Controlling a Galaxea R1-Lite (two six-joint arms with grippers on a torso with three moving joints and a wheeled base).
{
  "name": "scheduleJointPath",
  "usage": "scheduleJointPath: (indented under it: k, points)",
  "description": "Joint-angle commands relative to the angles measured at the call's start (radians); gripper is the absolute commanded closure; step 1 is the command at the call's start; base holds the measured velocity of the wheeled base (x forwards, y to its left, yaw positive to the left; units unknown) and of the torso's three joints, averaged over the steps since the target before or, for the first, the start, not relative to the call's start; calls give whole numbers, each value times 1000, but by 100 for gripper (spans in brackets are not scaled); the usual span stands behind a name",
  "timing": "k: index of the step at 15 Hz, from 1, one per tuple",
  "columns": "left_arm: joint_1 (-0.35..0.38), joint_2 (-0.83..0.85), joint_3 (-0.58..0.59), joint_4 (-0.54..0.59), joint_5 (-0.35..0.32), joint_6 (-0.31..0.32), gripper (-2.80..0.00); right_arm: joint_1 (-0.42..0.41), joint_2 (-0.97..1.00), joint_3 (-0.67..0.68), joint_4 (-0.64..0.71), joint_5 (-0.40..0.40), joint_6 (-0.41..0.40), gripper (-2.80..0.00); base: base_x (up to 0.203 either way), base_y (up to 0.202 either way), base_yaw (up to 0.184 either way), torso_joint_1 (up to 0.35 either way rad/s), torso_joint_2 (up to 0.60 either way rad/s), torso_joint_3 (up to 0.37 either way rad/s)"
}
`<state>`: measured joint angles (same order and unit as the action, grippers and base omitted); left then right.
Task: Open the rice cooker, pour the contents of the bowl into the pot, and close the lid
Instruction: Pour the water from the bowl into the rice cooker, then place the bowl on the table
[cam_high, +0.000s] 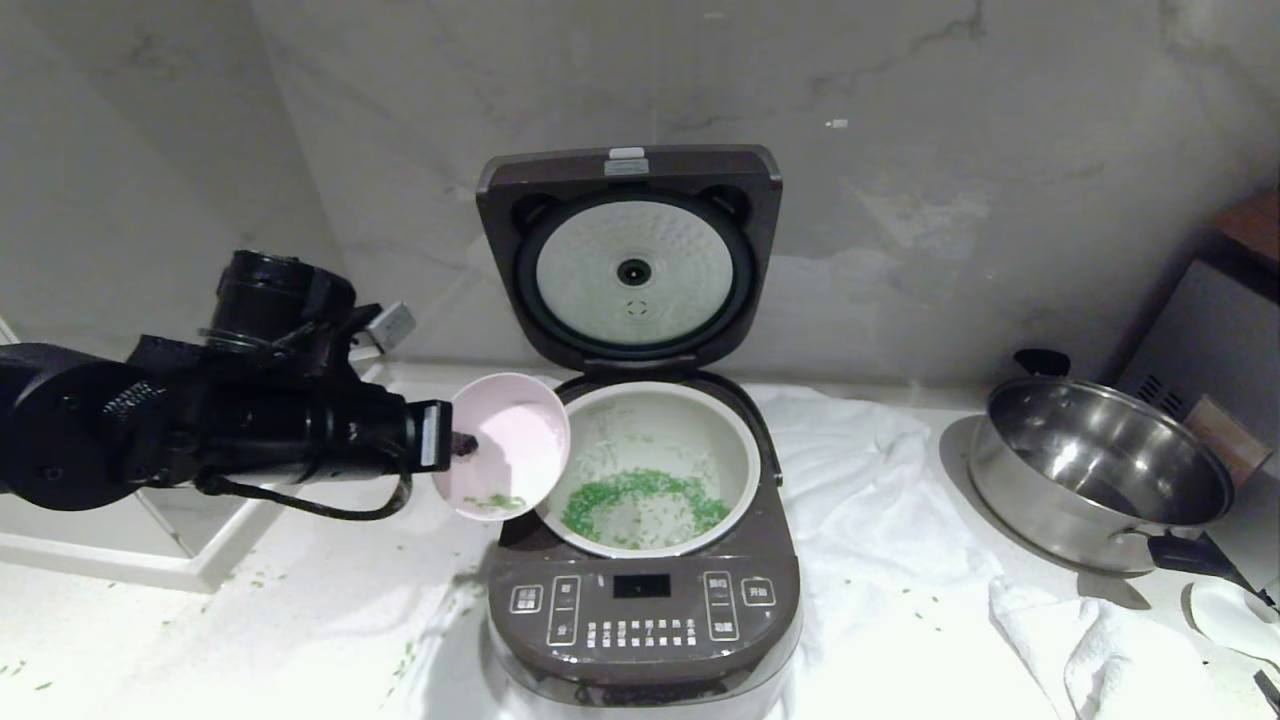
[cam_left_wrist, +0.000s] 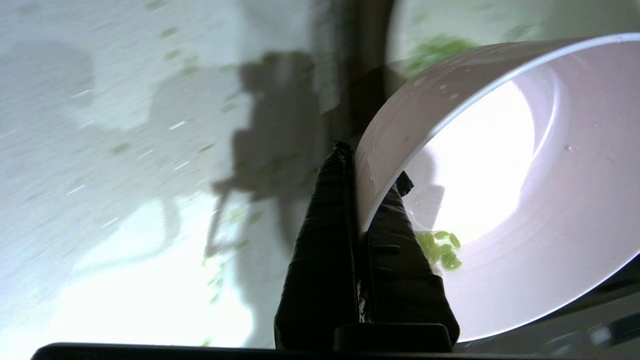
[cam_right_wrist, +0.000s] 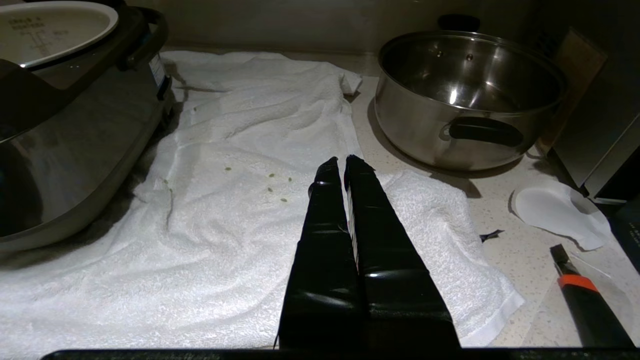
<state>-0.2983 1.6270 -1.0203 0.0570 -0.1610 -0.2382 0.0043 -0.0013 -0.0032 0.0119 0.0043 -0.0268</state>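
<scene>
The rice cooker (cam_high: 640, 610) stands in the middle of the counter with its lid (cam_high: 630, 260) raised upright at the back. Its white pot (cam_high: 740, 450) holds a ring of green contents (cam_high: 640, 495). My left gripper (cam_high: 462, 443) is shut on the rim of the pale pink bowl (cam_high: 510, 445), which is tipped on its side at the pot's left edge. A few green bits (cam_left_wrist: 442, 247) cling inside the bowl (cam_left_wrist: 525, 200) beside the left gripper (cam_left_wrist: 370, 172). My right gripper (cam_right_wrist: 344, 165) hangs shut and empty over the white towel (cam_right_wrist: 225, 200).
A steel pan (cam_high: 1095, 480) with black handles sits at the right on the counter. A white towel (cam_high: 860, 500) lies under and right of the cooker. Green bits are scattered on the counter (cam_high: 250, 600) at the left. A white spoon (cam_right_wrist: 555, 212) and an orange-banded tool (cam_right_wrist: 580, 295) lie near the pan.
</scene>
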Motion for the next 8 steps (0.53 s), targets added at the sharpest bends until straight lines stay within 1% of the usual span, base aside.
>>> scheduleJointPath:
  k: [1, 2, 5, 8]
  points:
    - [99, -57, -8, 83, -12, 42, 0, 0, 1, 0, -1, 0, -1, 0, 0, 0, 0, 0, 0, 0]
    - [136, -63, -13, 128, -14, 50, 0, 0, 1, 0, -1, 0, -1, 0, 0, 0, 0, 0, 0, 0]
    - [248, -63, -48, 309, -15, 86, 0, 0, 1, 0, 0, 0, -1, 0, 0, 0, 0, 0, 0, 0]
    - [334, -63, -54, 457, -16, 168, 0, 0, 1, 0, 0, 0, -1, 0, 0, 0, 0, 0, 0, 0]
